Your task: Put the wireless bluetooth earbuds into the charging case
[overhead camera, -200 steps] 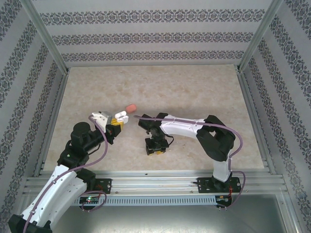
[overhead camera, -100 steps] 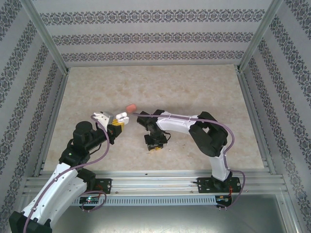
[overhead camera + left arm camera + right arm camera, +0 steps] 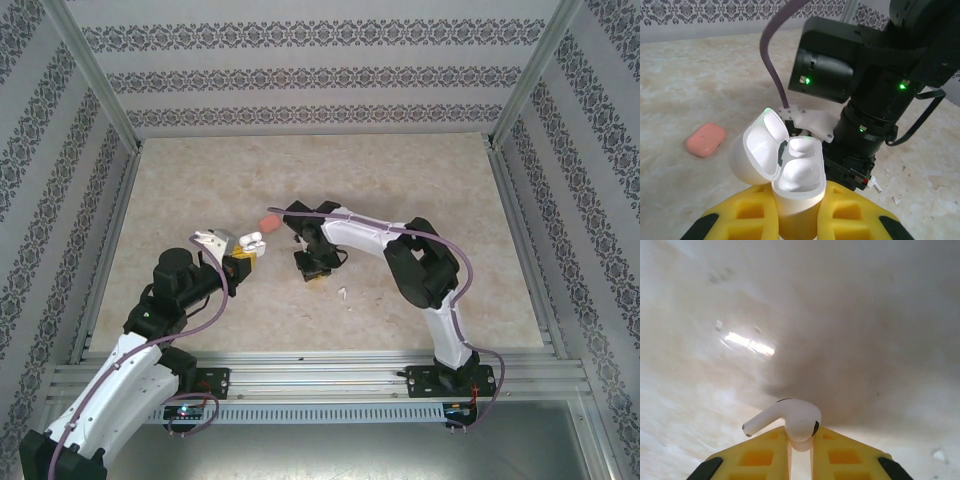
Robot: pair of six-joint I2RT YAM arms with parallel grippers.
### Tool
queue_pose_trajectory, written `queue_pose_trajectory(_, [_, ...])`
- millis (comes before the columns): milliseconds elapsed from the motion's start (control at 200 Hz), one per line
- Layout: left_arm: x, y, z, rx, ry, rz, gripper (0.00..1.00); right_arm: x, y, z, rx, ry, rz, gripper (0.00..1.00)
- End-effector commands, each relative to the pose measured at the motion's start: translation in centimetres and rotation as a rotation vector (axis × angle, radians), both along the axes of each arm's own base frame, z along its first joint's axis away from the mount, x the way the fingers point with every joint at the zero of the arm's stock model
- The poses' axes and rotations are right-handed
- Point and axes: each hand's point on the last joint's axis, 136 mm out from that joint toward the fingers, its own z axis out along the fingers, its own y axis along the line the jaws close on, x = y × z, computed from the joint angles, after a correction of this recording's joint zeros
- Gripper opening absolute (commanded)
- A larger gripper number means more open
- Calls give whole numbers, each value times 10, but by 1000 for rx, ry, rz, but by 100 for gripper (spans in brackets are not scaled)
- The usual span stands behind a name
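Observation:
My left gripper [image 3: 799,214] is shut on the base of the white charging case [image 3: 799,172]. The case stands upright with its lid swung open to the left and both sockets empty. In the top view this case [image 3: 251,240] sits at the tip of the left gripper [image 3: 242,261]. My right gripper [image 3: 801,446] is shut on a white earbud [image 3: 795,419], its stem pointing left, over the marble table. From above, the right gripper [image 3: 313,269] hangs just right of the case. Another white earbud [image 3: 342,292] lies on the table, also in the left wrist view [image 3: 875,186].
A salmon-pink case [image 3: 268,220], closed, lies on the table just beyond the two grippers, at the left in the left wrist view [image 3: 705,140]. The right arm's black wrist [image 3: 870,125] stands close behind the white case. Small white flecks [image 3: 896,200] dot the table.
The right gripper has closed on the white earbud and moved away from the near edge, toward the open case. A second white earbud now shows on the table. The left arm barely shifted.

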Motion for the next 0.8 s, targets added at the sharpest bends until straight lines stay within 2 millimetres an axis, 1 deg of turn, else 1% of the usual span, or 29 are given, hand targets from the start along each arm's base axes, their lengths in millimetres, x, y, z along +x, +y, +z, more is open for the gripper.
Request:
queue_pose_trajectory(0, [3,-1,9,2,-43,3,0,7,-3,-5,-46,-25,194,15])
queue_pose_trajectory(135, [3,0,7,8,-38,4,0,19,-10,-7,-103,-76,316,16])
queue_pose_trajectory(245, [2,0,7,10,-34,5,0,29,-16,-4,-125,-119,365,25])
queue_pose_trajectory(315, [3,1,6,11,-31,8,0,34,-19,3,-126,-136,370,31])
queue_pose_trajectory(385, [3,1,7,13,-34,9,0,36,-22,13,-121,-143,353,34])
queue_pose_trajectory(525, [3,1,7,16,-38,12,0,35,-28,41,-79,-143,238,35])
queue_pose_trajectory(590, [4,2,7,17,-40,14,0,34,-33,52,-69,-140,131,35])
queue_pose_trajectory(639, [5,1,7,16,-42,14,0,31,-35,56,-43,-118,35,35])
queue_pose_trajectory(689, [5,1,6,18,-44,16,0,27,-31,60,3,-98,-45,36])
queue_pose_trajectory(794, [7,0,7,18,-47,10,0,24,-27,60,54,-78,-187,36])
